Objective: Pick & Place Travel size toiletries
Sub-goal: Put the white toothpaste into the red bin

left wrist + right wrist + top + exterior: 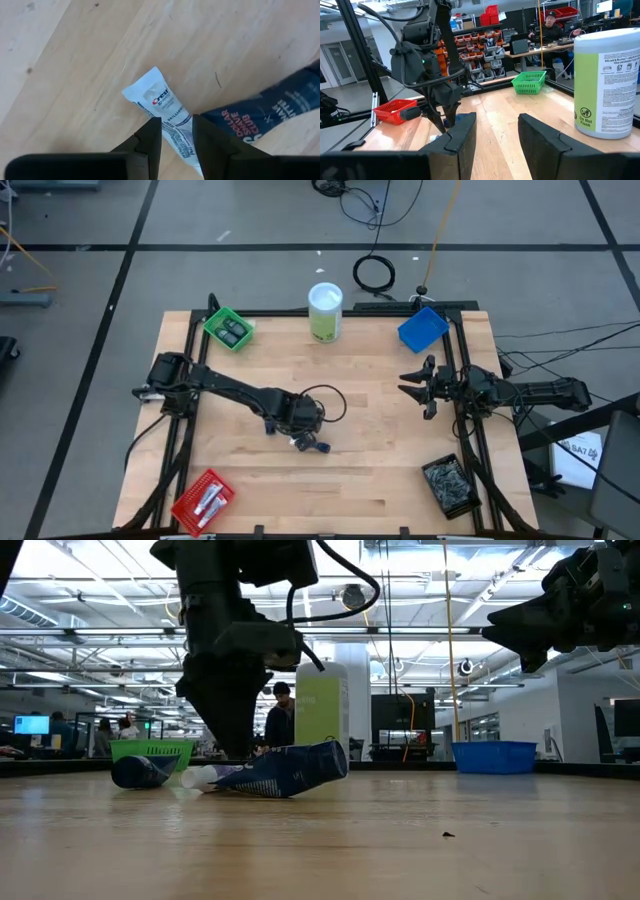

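Two dark fingers (150, 137) of the left hand (176, 134) straddle a white toothpaste tube (162, 107) that lies flat on the wooden tabletop (75, 75). Just beside it, at the right of the wrist frame, lies a dark blue tube (270, 110). From above, the left hand (305, 435) sits near the middle of the frame. The right hand (418, 387) waits at the right side, lifted up, fingers apart and grasping nothing. A tall white-and-green can (325, 312) stands at the top middle, between a green bin (229, 329) and a blue bin (422, 329). A red bin (203, 499) sits at the lower left.
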{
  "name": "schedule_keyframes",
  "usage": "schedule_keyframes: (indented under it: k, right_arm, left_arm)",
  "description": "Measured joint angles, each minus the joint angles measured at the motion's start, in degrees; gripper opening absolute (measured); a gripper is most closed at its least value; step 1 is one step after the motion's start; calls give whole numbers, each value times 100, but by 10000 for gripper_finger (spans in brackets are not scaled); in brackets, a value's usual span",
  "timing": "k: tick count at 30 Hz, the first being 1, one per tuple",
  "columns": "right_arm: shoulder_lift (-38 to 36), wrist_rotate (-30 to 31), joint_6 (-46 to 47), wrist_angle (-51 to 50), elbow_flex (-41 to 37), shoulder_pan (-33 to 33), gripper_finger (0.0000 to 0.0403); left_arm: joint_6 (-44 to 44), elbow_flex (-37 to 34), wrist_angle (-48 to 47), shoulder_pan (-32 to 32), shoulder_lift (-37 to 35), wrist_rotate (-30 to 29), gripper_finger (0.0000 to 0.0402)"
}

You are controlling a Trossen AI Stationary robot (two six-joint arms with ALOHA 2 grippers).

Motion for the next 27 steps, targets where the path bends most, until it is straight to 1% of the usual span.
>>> schedule_keyframes:
  k: [3,5,10,13,19,21,24,27]
  right_arm:
    - [0,0,1,0,0,0,134]
    - [0,0,1,0,0,0,134]
    - [0,0,1,2,-1,0,134]
    - [0,2,22,8,0,0,134]
    - [0,-2,67,0,0,0,134]
    - [-2,-2,67,7,0,0,134]
    - [0,-2,66,3,-1,0,134]
    - [0,-2,67,2,0,0,134]
  left_arm:
    - [-457,0,67,-36,0,-16,95]
    - [-609,0,151,-114,11,-103,93]
    - [-538,0,337,-304,150,-109,100]
    - [-480,-2,321,-361,196,-111,124]
    - [-799,-2,29,-332,227,-424,200]
    - [-878,-2,-79,-301,227,-449,218]
    - [-909,-2,-193,-266,227,-513,232]
    - [-911,-42,-175,-225,227,-604,233]
